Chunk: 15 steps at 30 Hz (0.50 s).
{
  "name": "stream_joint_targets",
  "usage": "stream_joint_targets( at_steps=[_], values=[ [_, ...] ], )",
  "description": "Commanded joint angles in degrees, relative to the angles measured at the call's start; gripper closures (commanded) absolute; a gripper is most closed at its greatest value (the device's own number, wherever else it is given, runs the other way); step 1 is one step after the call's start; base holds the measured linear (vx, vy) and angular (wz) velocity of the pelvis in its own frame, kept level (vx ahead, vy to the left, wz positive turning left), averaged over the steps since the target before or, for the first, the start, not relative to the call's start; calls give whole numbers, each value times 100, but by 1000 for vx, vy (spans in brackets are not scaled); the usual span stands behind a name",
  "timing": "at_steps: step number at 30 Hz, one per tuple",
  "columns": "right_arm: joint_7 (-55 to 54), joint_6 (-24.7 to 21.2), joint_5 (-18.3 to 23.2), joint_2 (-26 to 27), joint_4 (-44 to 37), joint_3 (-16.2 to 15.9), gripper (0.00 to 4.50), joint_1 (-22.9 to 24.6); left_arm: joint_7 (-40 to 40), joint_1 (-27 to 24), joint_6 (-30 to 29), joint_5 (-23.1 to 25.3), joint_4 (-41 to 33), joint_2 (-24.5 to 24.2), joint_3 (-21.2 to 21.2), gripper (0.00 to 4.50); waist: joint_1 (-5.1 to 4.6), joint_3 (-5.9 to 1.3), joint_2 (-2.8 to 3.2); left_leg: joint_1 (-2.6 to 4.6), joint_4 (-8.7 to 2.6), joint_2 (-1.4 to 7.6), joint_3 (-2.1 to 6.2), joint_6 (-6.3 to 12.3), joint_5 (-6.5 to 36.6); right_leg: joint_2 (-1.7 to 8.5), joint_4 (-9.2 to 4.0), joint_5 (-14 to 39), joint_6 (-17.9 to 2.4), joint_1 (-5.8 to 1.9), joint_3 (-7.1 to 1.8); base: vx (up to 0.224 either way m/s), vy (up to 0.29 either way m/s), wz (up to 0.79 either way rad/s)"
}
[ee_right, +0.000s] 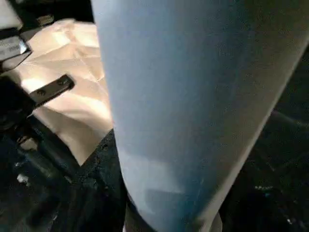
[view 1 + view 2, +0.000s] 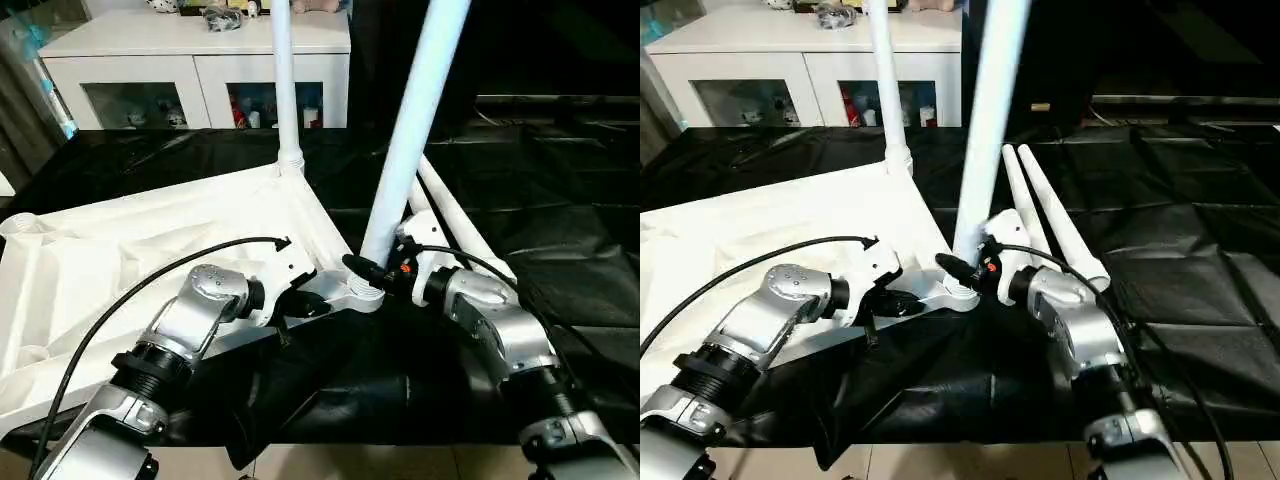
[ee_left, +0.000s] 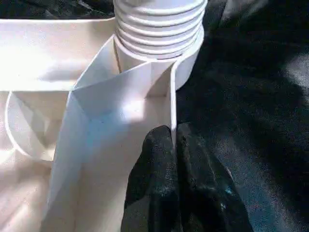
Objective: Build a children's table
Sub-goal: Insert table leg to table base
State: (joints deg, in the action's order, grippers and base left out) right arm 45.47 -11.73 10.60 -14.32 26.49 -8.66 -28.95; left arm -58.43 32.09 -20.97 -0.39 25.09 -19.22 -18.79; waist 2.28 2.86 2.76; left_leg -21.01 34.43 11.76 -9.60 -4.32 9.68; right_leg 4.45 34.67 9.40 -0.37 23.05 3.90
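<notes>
Left eye view showed the right hand (image 2: 385, 268) gripping a leg (image 2: 410, 140) at the table top's (image 2: 150, 260) near corner socket; left hand (image 3: 172, 145) pinched the rim. Next, twisting seemed needed.

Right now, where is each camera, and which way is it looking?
Left eye: on the head, looking down at the tabletop over both silver forearms.
Right eye: beside it, same scene; two spare legs lie on the black cloth.
Left wrist: along the left gripper, pinched on a rib by the corner socket.
Right wrist: right against the leg it holds.
Both wrist views share that near corner.
</notes>
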Motion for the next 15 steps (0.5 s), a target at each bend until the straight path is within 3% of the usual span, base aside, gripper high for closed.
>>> stream_joint_targets(
  at_steps=[1, 2, 3, 4, 6, 8, 12, 15],
  values=[
    [236, -255, -272, -107, 552, -267, 257, 247, -193, 184, 175, -104, -203, -90, 28, 450, -10, -322, -37, 57, -459, 51, 47, 97, 2203, 302, -609, 2996, -680, -171, -174, 0, 0, 0],
    [345, -201, -285, -141, 619, -294, 257, 226, -289, 171, 205, -128, -240, -117, 10, 450, -14, -330, -40, 48, -462, 56, 47, 95, 2192, 304, -598, 2884, -721, -186, -175, 0, 0, 0],
    [503, -120, -303, -193, 698, -333, 257, 207, -469, 147, 298, -173, -308, -171, -26, 450, -18, -336, -98, 44, -462, 59, 39, 111, 2160, 300, -599, 2816, -737, -192, -179, 0, 0, 0],
    [588, -71, -317, -221, 741, -354, 257, 196, -570, 133, 353, -197, -346, -202, -48, 450, -5, -354, -73, 35, -476, 70, 45, 130, 2040, 304, -561, 2583, -806, -218, -187, 0, 0, 0],
    [868, 73, -315, -309, 825, -416, 257, 172, -864, 116, 405, -219, -476, -339, -143, 450, 4, -362, -119, 24, -479, 89, 30, 178, 1907, 304, -529, 2253, -946, -220, -199, 0, 0, 0],
    [1028, 161, -300, -352, 841, -446, 257, 169, -1023, 113, 426, -226, -541, -422, -194, 450, 13, -363, -96, 32, -483, 99, 23, 182, 1879, 305, -504, 2086, -1048, -222, -207, 0, 0, 0],
    [1576, 364, -272, -479, 961, -551, 257, 134, -1322, 146, 411, -201, -661, -646, -247, 450, 18, -261, -152, 35, -531, 107, 17, 171, 2018, 300, -525, 2152, -1078, -191, -218, 0, 0, 0],
    [1863, 553, -289, -529, 1033, -602, 257, 138, -1450, 109, 320, -230, -826, -811, -222, 450, 31, -205, -125, 52, -569, 120, 34, 123, 2226, 307, -541, 2277, -1060, -170, -224, 0, 0, 0]
  ],
)
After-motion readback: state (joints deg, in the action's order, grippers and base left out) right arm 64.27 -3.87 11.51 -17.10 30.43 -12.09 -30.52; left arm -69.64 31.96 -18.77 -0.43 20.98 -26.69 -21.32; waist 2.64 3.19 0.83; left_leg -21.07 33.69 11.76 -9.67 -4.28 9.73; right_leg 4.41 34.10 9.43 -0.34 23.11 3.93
